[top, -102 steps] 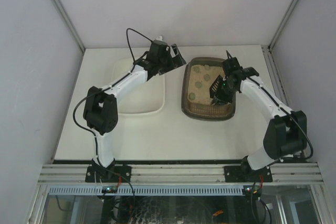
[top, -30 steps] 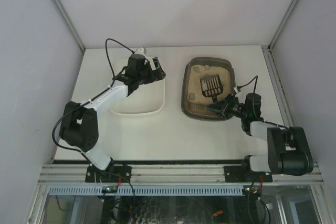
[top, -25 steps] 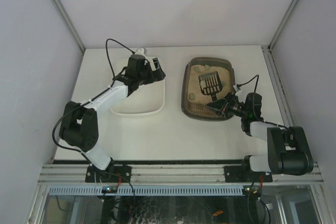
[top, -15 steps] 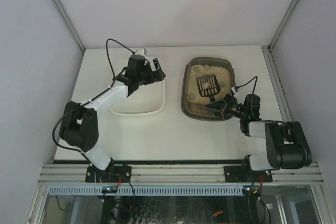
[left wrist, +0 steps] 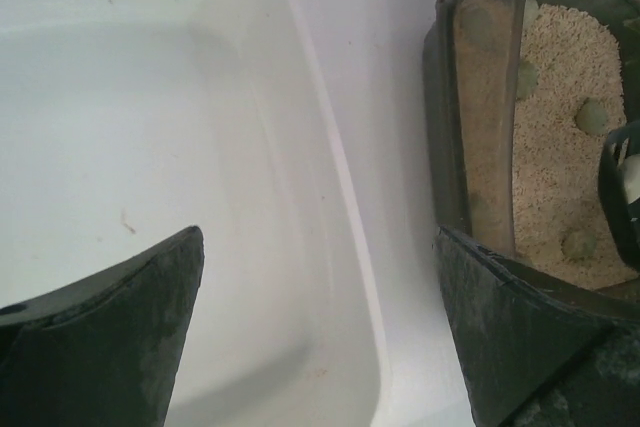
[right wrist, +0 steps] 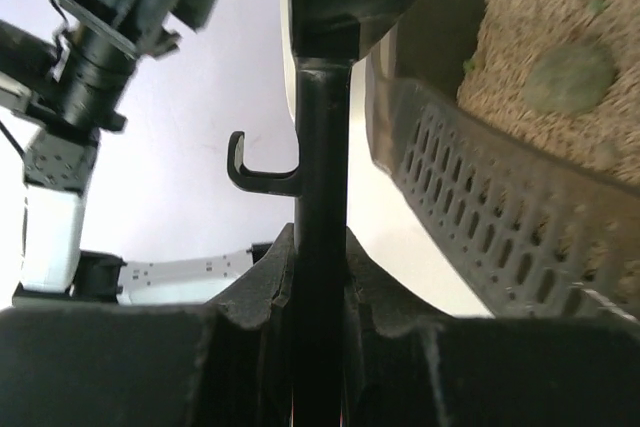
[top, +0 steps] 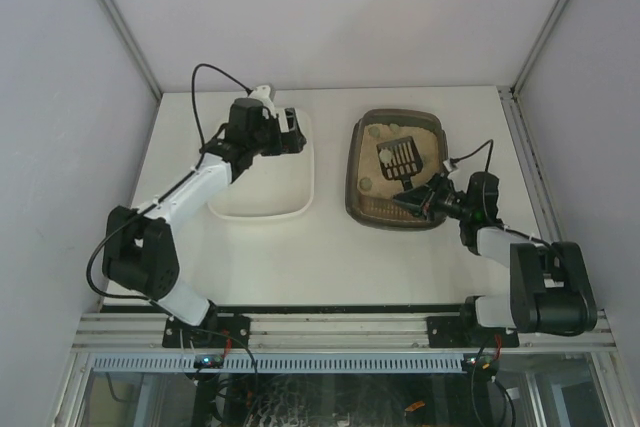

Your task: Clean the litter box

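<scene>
The litter box (top: 355, 172) is a dark brown tray with tan litter and several green clumps, right of centre. It also shows in the left wrist view (left wrist: 452, 127) and the right wrist view (right wrist: 470, 207). My right gripper (top: 422, 197) (right wrist: 322, 277) is shut on the handle of the black slotted scoop (top: 399, 155) (right wrist: 322, 137). The scoop head sits over the litter with a pale lump on it. My left gripper (top: 288, 137) (left wrist: 320, 337) is open and empty, above the right rim of the white tub (top: 262, 209) (left wrist: 330, 197).
The white tub's inside looks bare apart from faint specks. Grey enclosure walls stand close on the left, right and back. A strip of table (top: 330, 167) separates tub and litter box.
My right arm has folded back toward its base and holds the scoop from the box's near right corner. The scoop head shifted slightly over the litter. My left gripper moved left over the tub.
</scene>
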Robot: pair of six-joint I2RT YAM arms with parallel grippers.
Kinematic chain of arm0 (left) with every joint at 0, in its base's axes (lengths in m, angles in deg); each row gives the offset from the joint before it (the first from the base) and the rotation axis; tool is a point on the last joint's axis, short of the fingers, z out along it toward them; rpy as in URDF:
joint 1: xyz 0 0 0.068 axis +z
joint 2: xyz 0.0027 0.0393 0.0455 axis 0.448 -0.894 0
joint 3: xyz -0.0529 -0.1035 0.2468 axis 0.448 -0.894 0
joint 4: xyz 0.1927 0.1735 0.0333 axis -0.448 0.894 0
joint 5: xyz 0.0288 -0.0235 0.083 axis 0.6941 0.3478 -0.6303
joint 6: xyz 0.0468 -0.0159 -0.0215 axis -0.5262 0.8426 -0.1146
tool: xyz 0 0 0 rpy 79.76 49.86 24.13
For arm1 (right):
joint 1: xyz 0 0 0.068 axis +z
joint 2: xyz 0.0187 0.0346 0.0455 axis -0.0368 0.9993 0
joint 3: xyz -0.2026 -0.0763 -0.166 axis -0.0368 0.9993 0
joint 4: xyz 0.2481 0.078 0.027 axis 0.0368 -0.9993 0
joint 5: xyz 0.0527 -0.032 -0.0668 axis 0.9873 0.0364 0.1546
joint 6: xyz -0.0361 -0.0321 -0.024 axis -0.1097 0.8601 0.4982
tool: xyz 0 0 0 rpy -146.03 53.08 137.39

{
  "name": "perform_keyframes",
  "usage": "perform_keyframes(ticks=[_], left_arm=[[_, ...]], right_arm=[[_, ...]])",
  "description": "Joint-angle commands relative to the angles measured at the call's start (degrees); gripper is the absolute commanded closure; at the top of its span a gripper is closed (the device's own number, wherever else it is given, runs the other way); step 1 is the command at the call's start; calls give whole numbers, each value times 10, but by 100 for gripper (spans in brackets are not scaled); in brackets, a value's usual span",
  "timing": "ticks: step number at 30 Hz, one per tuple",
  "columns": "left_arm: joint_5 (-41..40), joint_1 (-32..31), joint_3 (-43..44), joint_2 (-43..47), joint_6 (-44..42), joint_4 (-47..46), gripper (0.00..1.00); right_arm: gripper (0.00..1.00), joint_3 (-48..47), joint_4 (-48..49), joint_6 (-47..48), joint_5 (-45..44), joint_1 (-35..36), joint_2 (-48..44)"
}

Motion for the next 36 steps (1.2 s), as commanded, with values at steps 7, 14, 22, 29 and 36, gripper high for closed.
perform_keyframes(ticks=[7,14,22,29,36], left_arm=[[118,194,182,18,-108,184,0],[83,279,131,39,-115,185,0],[5,304,70,72,-110,186,0],[10,304,44,90,-120,174,0],[75,243,64,78,-129,174,0]], right_arm=[[100,-270,-431,237,-196,194,-33],[100,-717,-825,372,-525,399,204],[100,-1067,-1056,455,-865,571,473],[100,-1048,-1023,455,-901,575,448],[100,-889,-969,394,-833,517,268]])
